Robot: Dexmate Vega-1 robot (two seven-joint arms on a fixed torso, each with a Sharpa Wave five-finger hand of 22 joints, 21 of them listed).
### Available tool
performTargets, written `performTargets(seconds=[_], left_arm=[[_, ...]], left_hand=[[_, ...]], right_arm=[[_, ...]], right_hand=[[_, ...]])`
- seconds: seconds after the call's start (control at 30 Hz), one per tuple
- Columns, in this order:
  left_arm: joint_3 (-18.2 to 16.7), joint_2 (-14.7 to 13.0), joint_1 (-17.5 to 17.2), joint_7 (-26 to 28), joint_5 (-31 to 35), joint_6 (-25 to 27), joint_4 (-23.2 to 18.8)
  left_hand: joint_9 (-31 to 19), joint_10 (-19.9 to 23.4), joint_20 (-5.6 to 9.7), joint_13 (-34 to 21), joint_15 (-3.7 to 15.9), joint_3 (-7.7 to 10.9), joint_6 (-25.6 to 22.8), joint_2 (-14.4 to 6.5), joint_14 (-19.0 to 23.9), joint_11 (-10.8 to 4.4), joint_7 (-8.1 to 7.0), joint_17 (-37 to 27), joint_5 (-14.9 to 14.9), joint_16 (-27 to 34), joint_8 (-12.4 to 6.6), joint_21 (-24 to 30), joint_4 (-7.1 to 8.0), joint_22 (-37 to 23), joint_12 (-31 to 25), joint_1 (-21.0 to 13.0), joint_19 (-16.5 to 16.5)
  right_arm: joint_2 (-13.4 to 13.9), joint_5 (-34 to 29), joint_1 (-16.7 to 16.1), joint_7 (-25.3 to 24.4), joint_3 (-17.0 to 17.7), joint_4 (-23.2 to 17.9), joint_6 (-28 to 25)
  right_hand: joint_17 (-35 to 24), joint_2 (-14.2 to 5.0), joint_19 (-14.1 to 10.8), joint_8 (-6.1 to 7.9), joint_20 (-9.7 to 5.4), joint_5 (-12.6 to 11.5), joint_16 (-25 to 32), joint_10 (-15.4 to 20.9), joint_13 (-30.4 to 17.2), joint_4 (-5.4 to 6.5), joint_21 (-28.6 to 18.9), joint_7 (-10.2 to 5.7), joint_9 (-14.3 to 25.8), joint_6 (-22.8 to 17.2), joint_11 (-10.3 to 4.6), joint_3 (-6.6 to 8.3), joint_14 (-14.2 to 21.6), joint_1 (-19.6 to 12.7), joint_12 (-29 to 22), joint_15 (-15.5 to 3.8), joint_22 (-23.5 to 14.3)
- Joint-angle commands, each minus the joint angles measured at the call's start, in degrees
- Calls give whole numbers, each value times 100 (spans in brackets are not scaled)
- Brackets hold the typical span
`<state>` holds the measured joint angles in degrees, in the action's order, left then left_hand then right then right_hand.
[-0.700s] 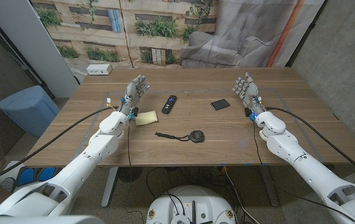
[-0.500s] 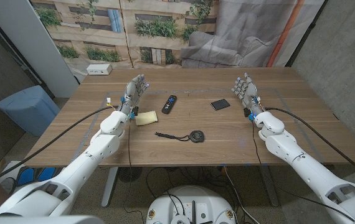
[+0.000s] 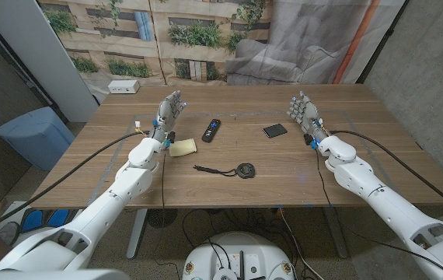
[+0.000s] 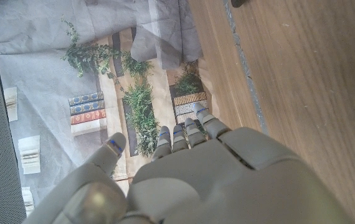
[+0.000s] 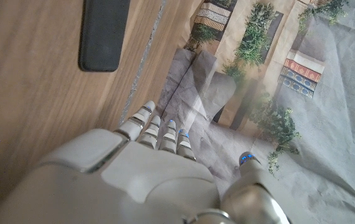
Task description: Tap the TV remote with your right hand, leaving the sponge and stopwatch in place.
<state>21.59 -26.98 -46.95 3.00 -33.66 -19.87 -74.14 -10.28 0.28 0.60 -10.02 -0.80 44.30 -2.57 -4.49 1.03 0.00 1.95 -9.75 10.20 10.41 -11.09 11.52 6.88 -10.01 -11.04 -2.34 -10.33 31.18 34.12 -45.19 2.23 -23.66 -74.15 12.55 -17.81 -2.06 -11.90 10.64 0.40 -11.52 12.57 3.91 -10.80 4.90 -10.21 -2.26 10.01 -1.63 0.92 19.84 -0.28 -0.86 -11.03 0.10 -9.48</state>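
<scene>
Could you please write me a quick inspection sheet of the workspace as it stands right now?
Surface: wooden table, bare wood, tape lines marked on it.
Job's things: TV remote at centre back; yellow sponge by the left robot hand; stopwatch with cord trailing left.
Clutter: flat black pad; white box at far left corner.
Robot hands: left robot hand and right robot hand open, holding nothing.
Cables: black cables along both arms.
Surroundings: printed backdrop, blue bin.

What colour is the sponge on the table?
Pale yellow; the sponge shows best in the head view.
</scene>
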Motion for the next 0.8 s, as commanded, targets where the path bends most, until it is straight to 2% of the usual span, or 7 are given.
performTargets(seconds=[0.03, 0.5, 0.8], left_arm=[[29, -50, -168, 352, 146, 222, -436], [-92, -250, -375, 478, 53, 484, -817], [-175, -383, -480, 428, -158, 740, -1039]], left_hand=[[-15, 18, 2, -27, -6, 44, -52, -603, 39, 10, 1, -14, 21, 8, -13, 27, 14, -16, -25, -20, -54], [-16, 2, 3, -27, -5, 40, -44, -608, 33, -1, -5, -15, 15, 4, -4, 23, -1, -16, -13, -31, -48], [-17, -14, -1, -27, -7, 33, -17, -612, 20, 5, -20, -18, 10, 1, 9, 14, -8, -16, -3, -37, -27]], right_arm=[[287, -369, 352, 197, -271, -60, -544], [437, -1149, 797, 52, -680, -198, -979], [656, -1783, 830, -339, -874, -846, -1483]], right_hand=[[-3, -7, 13, 22, -9, -41, 8, 60, -22, -20, -27, -60, 24, -9, -12, -13, 5, 19, -27, 5, -18], [21, -38, 40, 16, -32, -48, -4, 57, -20, -42, -29, -81, 23, 0, -7, -21, -10, -15, -25, -5, -18], [38, -68, 51, 15, -55, -52, -11, 55, -18, -63, -32, -106, 22, 1, -24, -18, -20, -44, -24, -33, -17]])
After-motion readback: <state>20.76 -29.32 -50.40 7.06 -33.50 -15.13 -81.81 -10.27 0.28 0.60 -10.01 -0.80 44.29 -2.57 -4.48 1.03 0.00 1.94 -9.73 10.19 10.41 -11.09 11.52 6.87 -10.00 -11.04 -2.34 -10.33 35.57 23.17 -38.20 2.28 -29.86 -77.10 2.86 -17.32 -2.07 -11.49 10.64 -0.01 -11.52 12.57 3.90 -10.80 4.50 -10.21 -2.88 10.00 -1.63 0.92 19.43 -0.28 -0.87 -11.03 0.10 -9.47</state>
